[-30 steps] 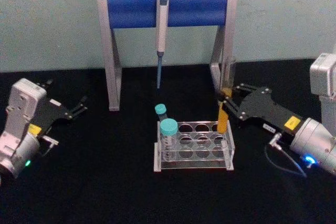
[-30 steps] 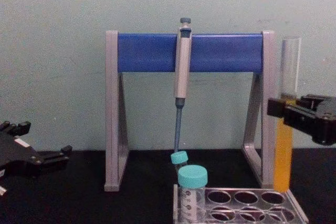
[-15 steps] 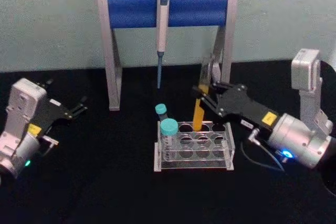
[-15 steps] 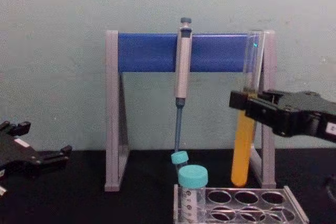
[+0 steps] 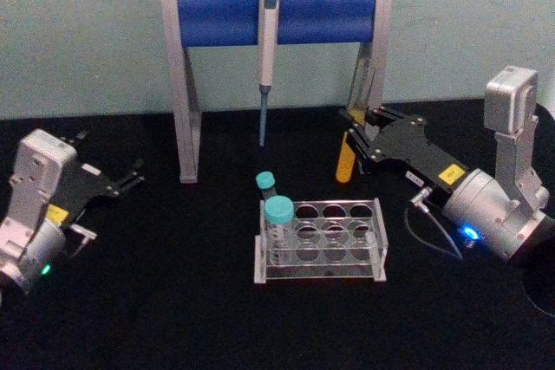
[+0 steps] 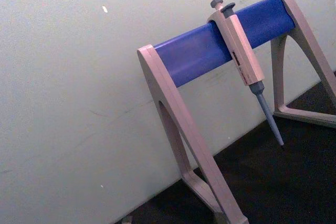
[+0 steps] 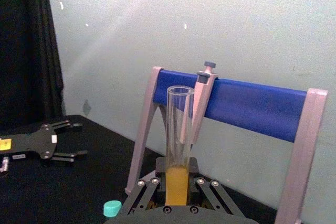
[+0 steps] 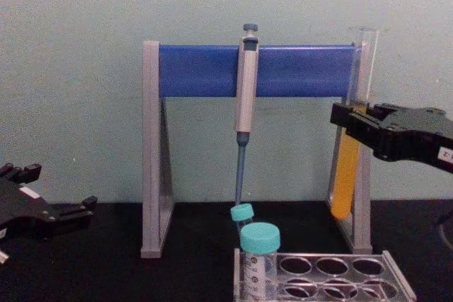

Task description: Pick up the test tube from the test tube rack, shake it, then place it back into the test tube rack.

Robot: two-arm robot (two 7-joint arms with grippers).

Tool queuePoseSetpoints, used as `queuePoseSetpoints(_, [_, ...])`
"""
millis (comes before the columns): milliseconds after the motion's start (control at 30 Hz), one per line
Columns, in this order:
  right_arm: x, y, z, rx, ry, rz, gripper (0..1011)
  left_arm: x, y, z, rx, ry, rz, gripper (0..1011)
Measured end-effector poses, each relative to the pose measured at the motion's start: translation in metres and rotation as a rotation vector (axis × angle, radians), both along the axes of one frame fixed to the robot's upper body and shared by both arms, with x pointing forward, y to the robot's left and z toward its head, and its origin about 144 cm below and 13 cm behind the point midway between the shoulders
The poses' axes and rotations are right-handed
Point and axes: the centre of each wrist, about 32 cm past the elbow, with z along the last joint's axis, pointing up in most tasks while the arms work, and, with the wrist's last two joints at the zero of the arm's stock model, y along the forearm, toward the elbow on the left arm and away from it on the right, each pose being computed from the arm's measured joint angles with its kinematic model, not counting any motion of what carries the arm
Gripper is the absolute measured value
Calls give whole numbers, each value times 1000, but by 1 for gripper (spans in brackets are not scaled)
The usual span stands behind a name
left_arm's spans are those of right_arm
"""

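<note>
The test tube (image 5: 345, 163) hangs in the air behind and above the right end of the clear test tube rack (image 5: 338, 233), orange-yellow liquid in its lower half. My right gripper (image 5: 350, 138) is shut on it at mid-height. In the chest view the test tube (image 8: 345, 175) leans slightly, its round bottom well above the rack (image 8: 342, 279), held by the right gripper (image 8: 348, 122). The right wrist view shows the tube (image 7: 178, 150) upright between the fingers (image 7: 151, 191). My left gripper (image 5: 130, 181) rests open at the far left of the table.
A grey-and-blue pipette stand (image 5: 217, 15) stands behind the rack with a grey pipette (image 5: 266, 49) hanging from its bar. Two teal-capped tubes (image 5: 278, 214) sit in the rack's left holes. The held tube is close to the stand's right leg (image 8: 363, 175).
The right gripper has swung the tube sideways: from the rack's back right corner to the left over the rack, then back right and higher. The left arm has not moved.
</note>
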Motion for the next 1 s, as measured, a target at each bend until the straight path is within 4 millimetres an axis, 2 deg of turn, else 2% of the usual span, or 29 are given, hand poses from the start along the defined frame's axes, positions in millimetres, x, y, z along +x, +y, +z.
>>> queuePoseSetpoints(400, [-2, -4, -1, -24, -11, -32, 229, 0, 0, 0, 0, 0, 0, 1001])
queuePoseSetpoints(633, [-8, -14, 1, -66, -8, -52, 229, 0, 0, 0, 0, 0, 0, 1001])
queuePoseSetpoints(1000, [-26, -27, 10, -106, 65, 64, 229, 0, 0, 0, 0, 0, 0, 1001])
